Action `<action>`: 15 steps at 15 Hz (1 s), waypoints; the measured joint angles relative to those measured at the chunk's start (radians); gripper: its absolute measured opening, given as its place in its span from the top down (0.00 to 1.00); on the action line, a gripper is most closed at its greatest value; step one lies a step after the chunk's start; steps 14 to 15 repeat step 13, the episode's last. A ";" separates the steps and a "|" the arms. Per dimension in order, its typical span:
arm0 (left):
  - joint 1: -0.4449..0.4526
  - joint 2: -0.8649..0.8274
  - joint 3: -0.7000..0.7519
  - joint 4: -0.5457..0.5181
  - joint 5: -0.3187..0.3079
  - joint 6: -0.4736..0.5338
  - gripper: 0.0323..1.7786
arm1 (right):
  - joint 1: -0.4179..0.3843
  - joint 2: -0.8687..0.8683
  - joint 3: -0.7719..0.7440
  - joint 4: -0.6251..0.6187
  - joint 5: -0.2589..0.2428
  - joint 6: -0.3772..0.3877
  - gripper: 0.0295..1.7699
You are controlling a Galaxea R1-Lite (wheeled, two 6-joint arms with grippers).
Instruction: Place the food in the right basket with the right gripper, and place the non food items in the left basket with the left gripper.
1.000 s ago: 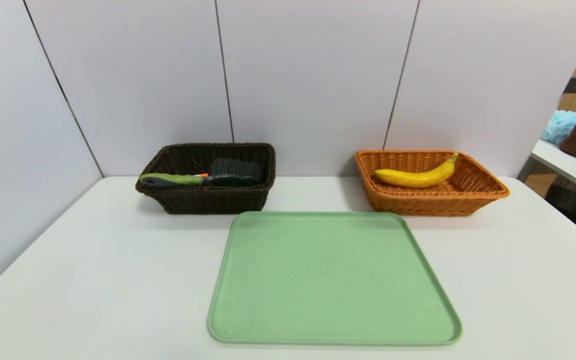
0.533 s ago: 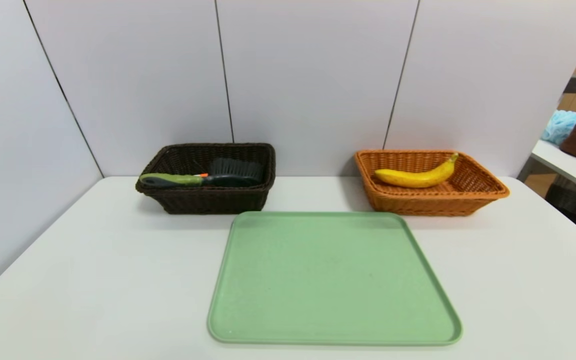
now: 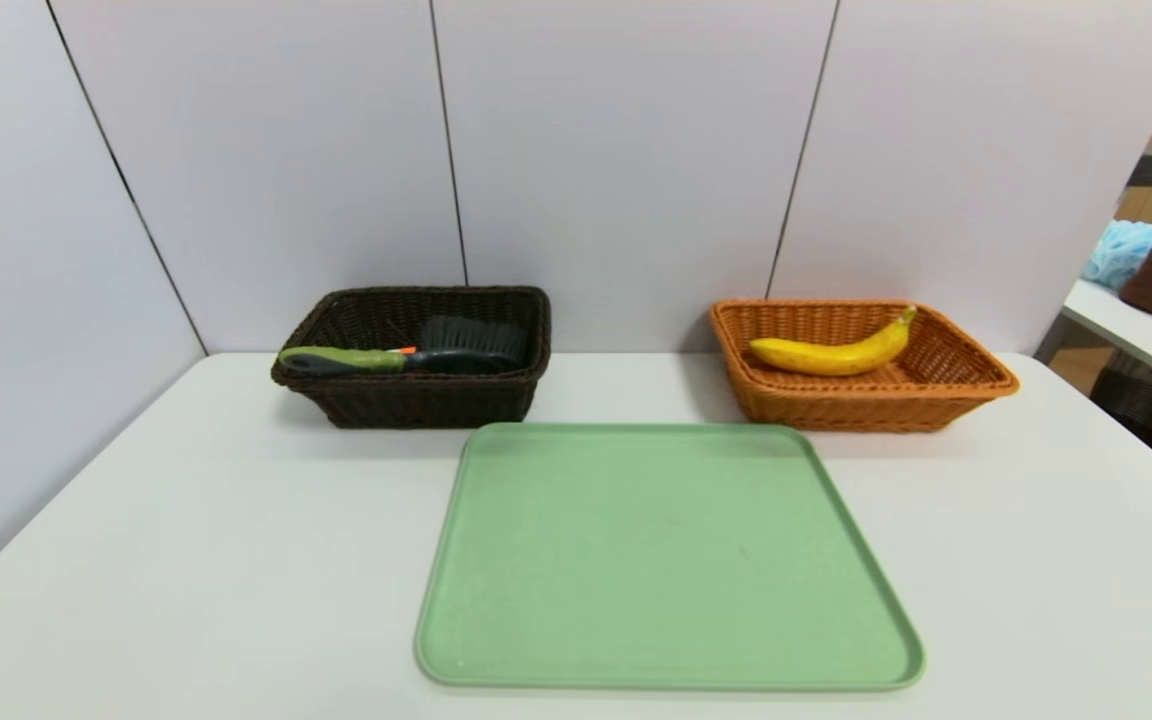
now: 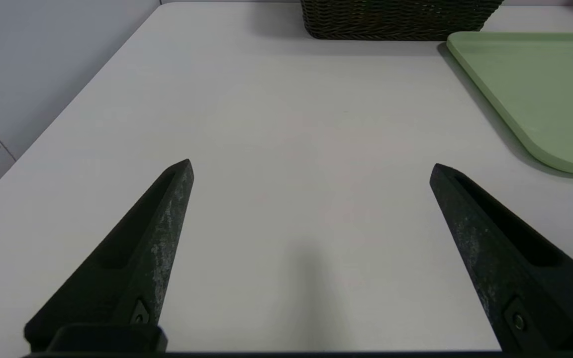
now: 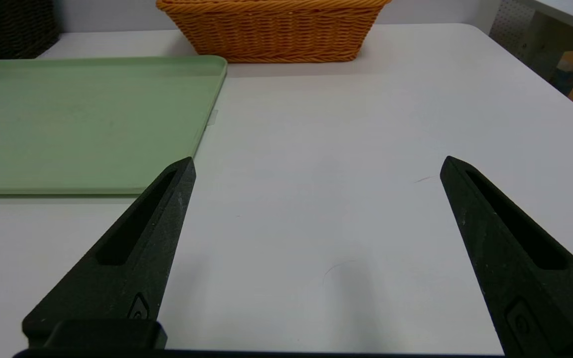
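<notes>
Nothing has shifted over the last second: the brush (image 3: 406, 357) lies in the dark left basket (image 3: 414, 398) at about 11 o'clock from the green tray (image 3: 666, 560), and the banana (image 3: 833, 353) rests in the orange right basket (image 3: 966, 375) at about 1 o'clock. The tray carries nothing. The left gripper (image 4: 311, 166) hangs low over bare surface (image 3: 186, 560) at the tray's 8 o'clock side, jaws spread wide and holding nothing; the right gripper (image 5: 316, 164) mirrors it at 4 o'clock, likewise released. With both items sorted and no motion, the task looks finished.
</notes>
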 joint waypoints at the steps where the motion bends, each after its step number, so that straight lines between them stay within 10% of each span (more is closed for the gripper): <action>1: 0.000 0.000 0.000 0.000 0.000 -0.001 0.05 | 0.000 0.000 0.000 0.000 0.000 0.001 0.04; 15: 0.000 0.000 0.000 -0.001 0.000 0.002 0.05 | 0.000 0.000 0.000 -0.001 0.000 -0.002 0.04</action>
